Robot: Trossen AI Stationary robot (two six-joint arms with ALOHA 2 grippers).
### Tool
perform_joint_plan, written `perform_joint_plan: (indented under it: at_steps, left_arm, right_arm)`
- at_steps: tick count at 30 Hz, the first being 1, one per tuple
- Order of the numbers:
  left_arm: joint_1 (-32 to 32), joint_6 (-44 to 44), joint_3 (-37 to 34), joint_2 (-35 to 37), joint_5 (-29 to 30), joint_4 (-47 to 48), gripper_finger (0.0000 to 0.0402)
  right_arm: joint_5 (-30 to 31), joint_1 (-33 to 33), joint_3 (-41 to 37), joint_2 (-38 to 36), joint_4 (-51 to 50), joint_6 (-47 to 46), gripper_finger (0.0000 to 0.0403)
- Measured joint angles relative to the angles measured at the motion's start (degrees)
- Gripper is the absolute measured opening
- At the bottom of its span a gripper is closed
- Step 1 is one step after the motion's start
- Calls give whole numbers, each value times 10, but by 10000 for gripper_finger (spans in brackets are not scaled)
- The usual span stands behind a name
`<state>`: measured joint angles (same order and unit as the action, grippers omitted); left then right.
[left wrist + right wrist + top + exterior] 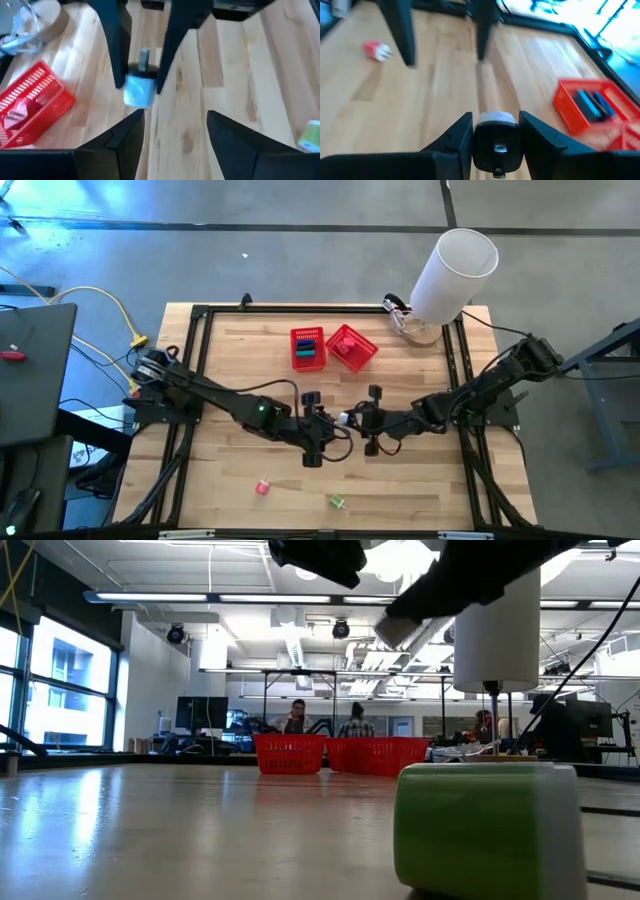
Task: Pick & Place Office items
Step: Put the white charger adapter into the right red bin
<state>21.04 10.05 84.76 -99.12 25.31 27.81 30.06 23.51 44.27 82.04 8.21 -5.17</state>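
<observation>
We see a pink item and a green item on the worktop [230, 480] toward its near edge. Our right hand [496, 131] pinches a black-and-white item [496, 140] mid-worktop; our left hand [175, 131] faces it, fingers spread, holding nothing.

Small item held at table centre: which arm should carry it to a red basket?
Right, probably. The right gripper is shut on the small item, while the left gripper faces it open and empty. The right could likely go straight to the red baskets.
</observation>
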Motion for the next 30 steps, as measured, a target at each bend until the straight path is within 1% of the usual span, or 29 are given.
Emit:
perform_joint_plan:
  at_steps: [3, 6, 11, 16, 20, 25, 28, 30]
  left_arm:
    - [-2, 6, 0, 3, 0, 18, 207]
    - [-3, 16, 0, 8, -1, 42, 207]
    - [-16, 87, 0, 8, -12, 115, 207]
    - [-32, 146, -2, 7, -25, 180, 207]
    - [-33, 159, -5, 7, -25, 186, 207]
    - [-33, 164, -6, 7, -26, 188, 207]
    - [-33, 166, -6, 7, -26, 190, 207]
    - [-33, 171, -6, 7, -26, 194, 207]
  right_arm:
    - [16, 0, 0, 0, -29, -29, 122]
    - [17, 0, 0, 0, -36, -44, 122]
    - [21, 0, 0, 0, -36, -53, 121]
    - [81, -5, 0, -6, -58, -82, 121]
    - [109, -26, 7, -17, -127, -143, 121]
    - [94, -67, 46, -16, -285, -245, 121]
    - [56, -92, 70, -16, -347, -264, 121]
    - [22, -107, 89, -16, -369, -265, 121]
